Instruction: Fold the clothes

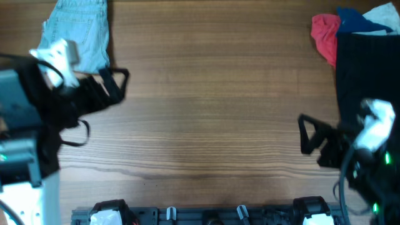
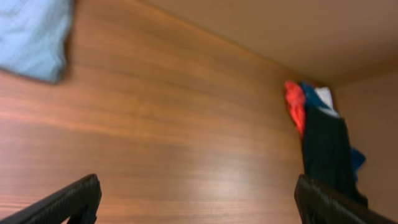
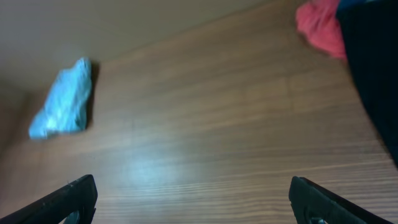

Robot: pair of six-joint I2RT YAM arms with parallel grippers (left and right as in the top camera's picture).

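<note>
The light-blue denim shorts (image 1: 78, 31) lie folded at the table's far left corner. They also show in the left wrist view (image 2: 31, 37) and in the right wrist view (image 3: 62, 102). My left gripper (image 1: 115, 81) is open and empty, just below and right of the shorts. My right gripper (image 1: 306, 134) is open and empty at the right side, over bare table. Both wrist views show wide-apart fingertips (image 2: 199, 202) (image 3: 193, 199) with only wood between them.
A pile of other clothes sits at the far right: a red garment (image 1: 325, 34), a blue one (image 1: 359, 22) and a large black one (image 1: 369, 69). The wooden table (image 1: 212, 106) stretches between the two arms. A rack with clips (image 1: 206, 214) runs along the front edge.
</note>
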